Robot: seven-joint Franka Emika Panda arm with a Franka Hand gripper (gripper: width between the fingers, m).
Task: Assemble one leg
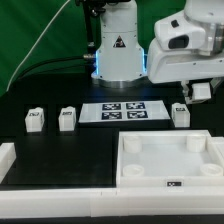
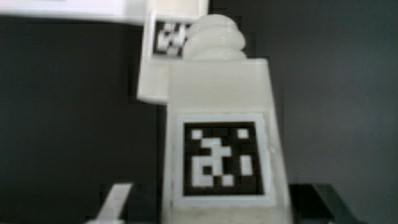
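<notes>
My gripper (image 1: 200, 93) hangs at the exterior view's right, above the table, shut on a white leg (image 2: 221, 130). In the wrist view this leg fills the middle, with a marker tag on its face and its ribbed peg pointing away, and a finger (image 2: 114, 200) on each side. A second leg (image 1: 181, 114) stands on the table just below the gripper; it shows behind the held one in the wrist view (image 2: 164, 60). Two more legs (image 1: 34, 120) (image 1: 68, 118) stand at the exterior view's left.
The large white square tray-like part (image 1: 166, 172) with corner sockets lies at the front right. The marker board (image 1: 125, 112) lies in the middle before the robot base (image 1: 118, 55). A white rim (image 1: 40, 190) runs along the table's front and left.
</notes>
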